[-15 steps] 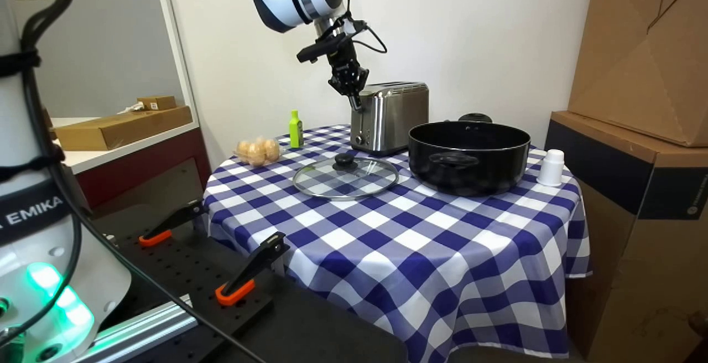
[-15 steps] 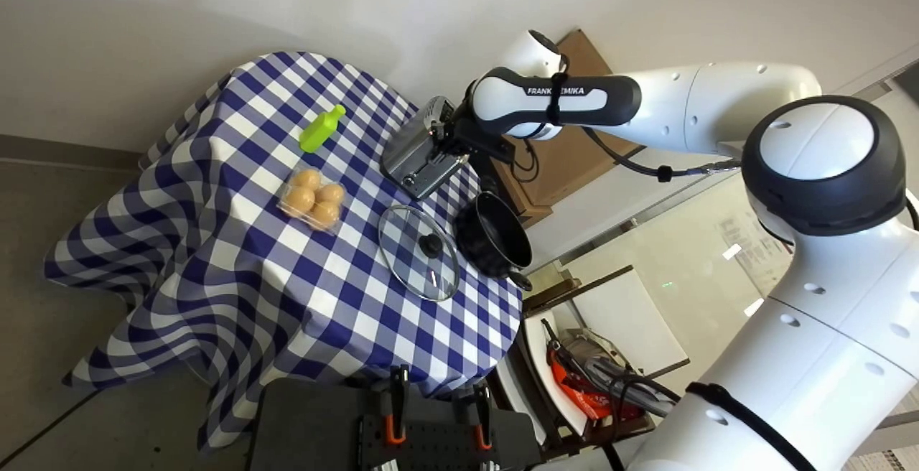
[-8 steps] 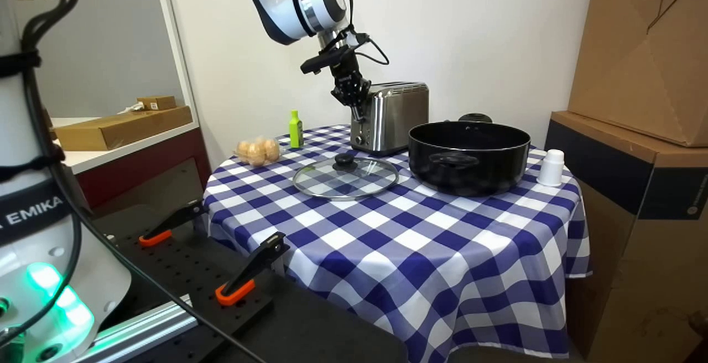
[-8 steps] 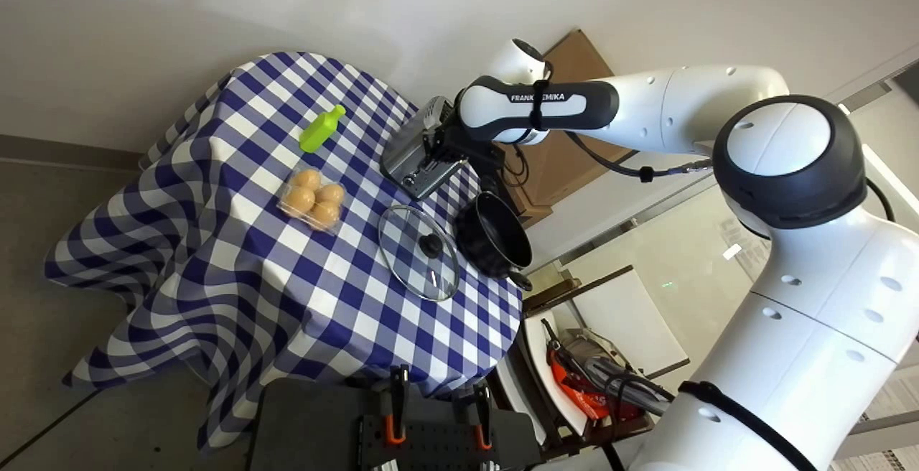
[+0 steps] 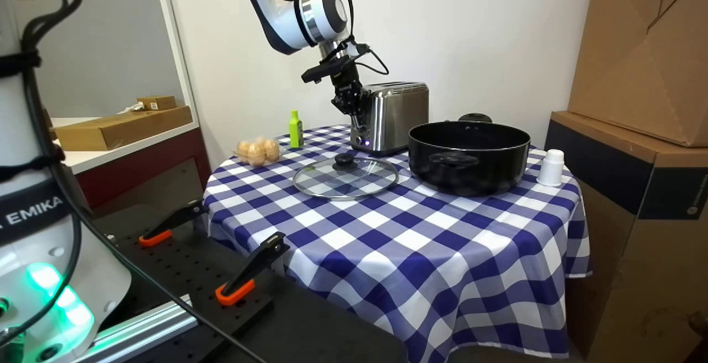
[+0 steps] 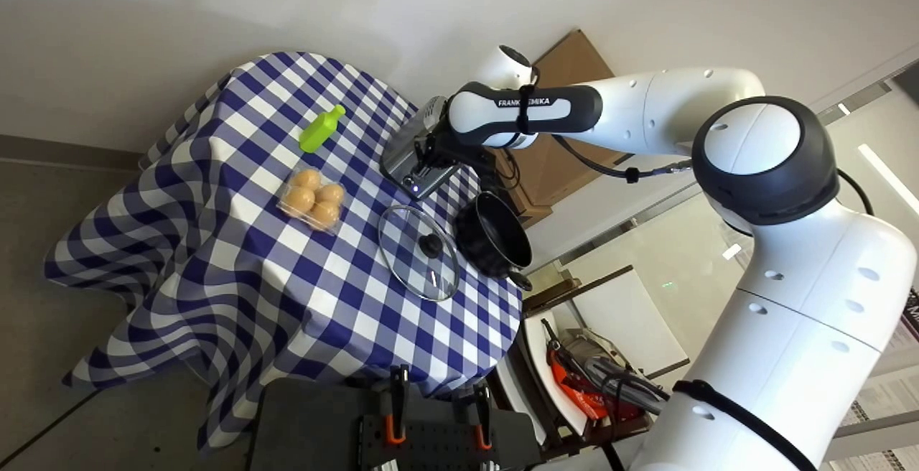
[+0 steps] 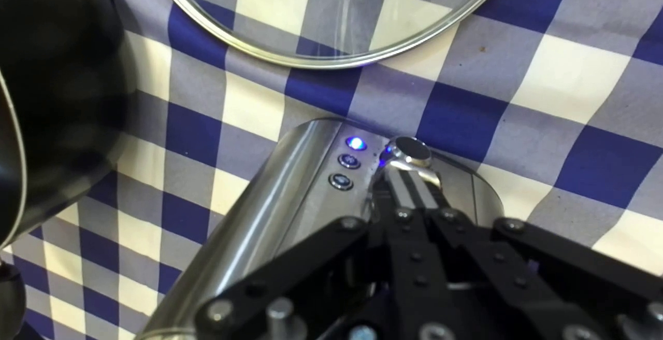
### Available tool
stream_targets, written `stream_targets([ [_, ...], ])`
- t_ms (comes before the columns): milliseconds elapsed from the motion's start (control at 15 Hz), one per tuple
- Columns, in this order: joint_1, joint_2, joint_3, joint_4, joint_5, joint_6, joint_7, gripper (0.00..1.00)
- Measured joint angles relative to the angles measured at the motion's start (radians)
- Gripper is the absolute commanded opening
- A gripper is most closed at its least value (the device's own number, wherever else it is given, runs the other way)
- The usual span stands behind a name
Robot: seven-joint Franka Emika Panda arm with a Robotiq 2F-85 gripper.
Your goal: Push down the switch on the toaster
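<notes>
The steel toaster [image 5: 395, 119] stands on the checked tablecloth; it also shows in an exterior view [image 6: 403, 146] and the wrist view [image 7: 269, 205]. Its front has a round dark knob [image 7: 413, 149] and a column of small buttons, with a blue light [image 7: 356, 143] lit. My gripper [image 7: 412, 179] is shut and empty, its fingertips together low on the toaster's front just above the knob. A chrome piece [image 7: 429, 174] shows at the fingertips; I cannot tell if it is the lever or the knob's rim. The fingers hide the lever slot. In an exterior view the gripper [image 5: 359, 126] points downward.
A black pot [image 5: 470, 158] and a glass lid [image 5: 345, 177] stand near the toaster. A green bottle [image 5: 296, 130], a clear pack of eggs [image 5: 258, 151] and a white cup [image 5: 551, 168] are also on the table. The wall is behind the toaster.
The arm has come down, and the shut gripper has slid down along the toaster's front towards the knob. A blue light now glows on the toaster's front in both exterior views.
</notes>
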Motion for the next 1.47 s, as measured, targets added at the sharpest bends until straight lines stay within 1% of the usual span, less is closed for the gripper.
stream_targets([
  [400,-0.001,-0.002,-0.001,0.0,0.018,-0.001,-0.009,0.0],
  [533,-0.017,-0.01,0.011,-0.007,0.067,-0.001,-0.05,0.0],
  [667,-0.048,-0.036,0.033,-0.031,0.133,-0.005,-0.116,0.0],
  [933,-0.119,-0.15,0.071,-0.111,0.236,-0.069,-0.241,0.0],
  [1133,-0.161,-0.254,0.082,-0.174,0.29,-0.169,-0.32,0.0],
  [1267,-0.181,-0.325,0.08,-0.218,0.3,-0.24,-0.341,0.0],
  [1333,-0.191,-0.362,0.077,-0.242,0.3,-0.276,-0.341,0.26],
  [1400,-0.2,-0.395,0.073,-0.264,0.302,-0.308,-0.341,0.27],
  [1467,-0.208,-0.427,0.065,-0.286,0.302,-0.338,-0.336,0.34],
])
